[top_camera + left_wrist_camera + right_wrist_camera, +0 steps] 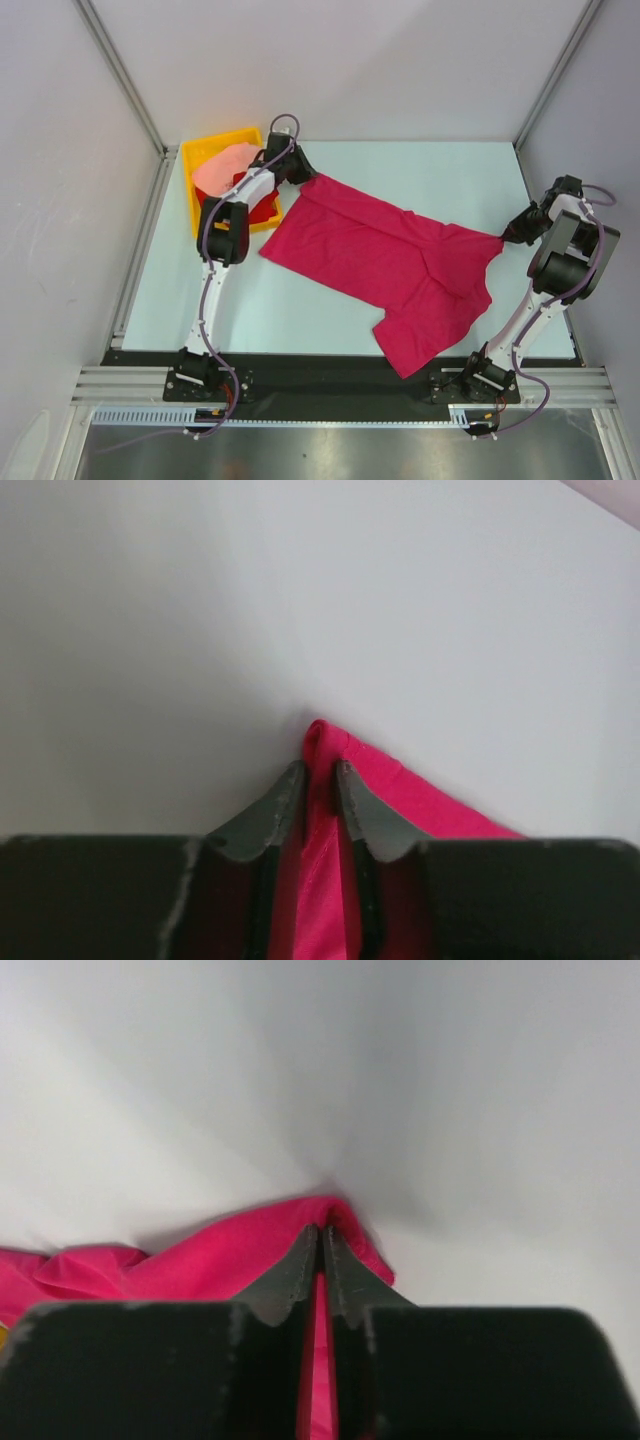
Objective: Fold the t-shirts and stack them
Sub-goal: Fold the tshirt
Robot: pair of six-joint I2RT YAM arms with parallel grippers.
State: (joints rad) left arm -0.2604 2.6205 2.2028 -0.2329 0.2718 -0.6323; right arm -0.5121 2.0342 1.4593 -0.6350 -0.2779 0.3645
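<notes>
— Where is the magenta t-shirt (390,260) lying?

— It is lying spread over the middle of the worktop (420,170), running diagonally from the far left toward the right side. One part is reaching toward the near edge, and a few creases are showing down its middle.

— What is the left tool (318,775) doing?

— It is pinching the shirt's far-left corner, just beside the yellow bin (215,145). Its fingers are standing narrow, with a ridge of cloth bunching up between them.

— And the right tool (320,1235)?

— It is gripping the opposite corner at the right side of the worktop. Its fingers are nearly meeting, and a thin fold of magenta cloth is showing between them.

— Where are the other shirts sitting?

— The salmon-pink t-shirt (222,170) is lying crumpled in the bin. The red t-shirt (265,210) is lying under it, showing at the bin's near right corner, and the left arm is hiding part of it.
</notes>
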